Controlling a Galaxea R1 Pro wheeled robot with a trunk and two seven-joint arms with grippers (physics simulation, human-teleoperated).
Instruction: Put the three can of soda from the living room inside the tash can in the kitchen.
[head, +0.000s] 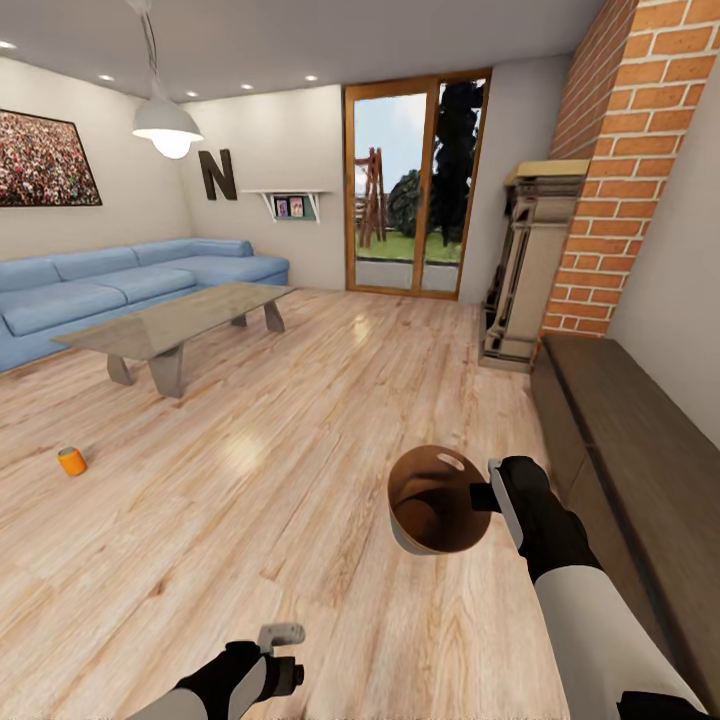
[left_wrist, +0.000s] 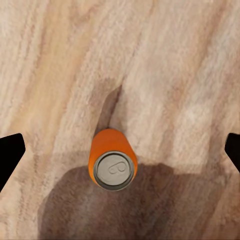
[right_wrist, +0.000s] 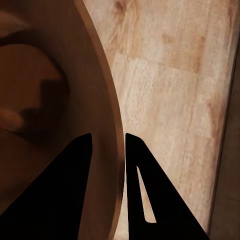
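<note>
One orange can of soda (left_wrist: 113, 159) stands upright.

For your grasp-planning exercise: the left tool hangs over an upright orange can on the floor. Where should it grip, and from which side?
Grip the orange soda can across its round side wall, coming straight down from above. It stands upright on the wood floor, silvery top up, centred between the open left tool's fingers.

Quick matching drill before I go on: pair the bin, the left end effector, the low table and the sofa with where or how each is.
1 bin
2 left end effector
3 low table
4 sofa

a along the wall
b open above an orange can
c gripped at its rim
d before the sofa

Pairs: 1-c, 2-b, 3-d, 4-a
</note>
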